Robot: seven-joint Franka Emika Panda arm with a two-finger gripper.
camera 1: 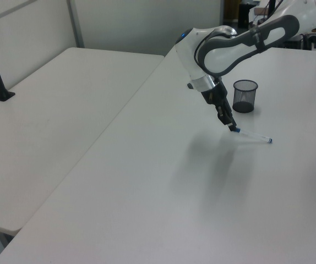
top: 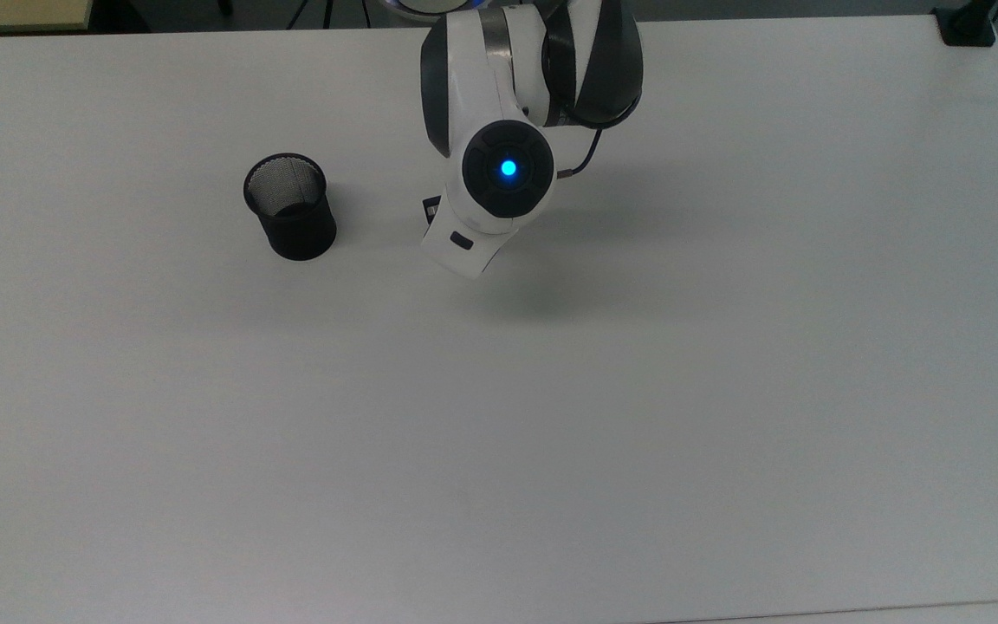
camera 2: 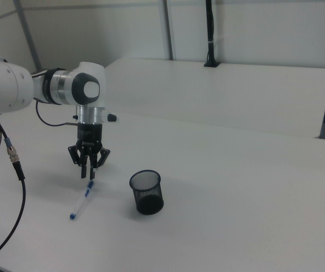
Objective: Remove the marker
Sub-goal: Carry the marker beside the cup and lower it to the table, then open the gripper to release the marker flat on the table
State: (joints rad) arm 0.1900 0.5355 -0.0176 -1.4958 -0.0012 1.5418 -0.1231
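The marker (camera 1: 254, 136) is a slim white pen with a blue cap. It slants low over the white table (camera 1: 163, 181), its small blue end at or just above the surface. My gripper (camera 1: 233, 128) points down, opening just above the marker's cap end. In the right view the gripper (camera 2: 89, 177) is just above the top of the marker (camera 2: 81, 201), left of the black mesh cup (camera 2: 146, 191). In the top view the arm's wrist (top: 499, 182) covers what is under it, to the right of the cup (top: 288, 206).
The mesh cup (camera 1: 245, 96) stands upright a short way beyond the gripper in the left view. A second white table (camera 1: 48, 115) adjoins on the left view's left. A black post (camera 2: 210, 34) stands on the far table in the right view.
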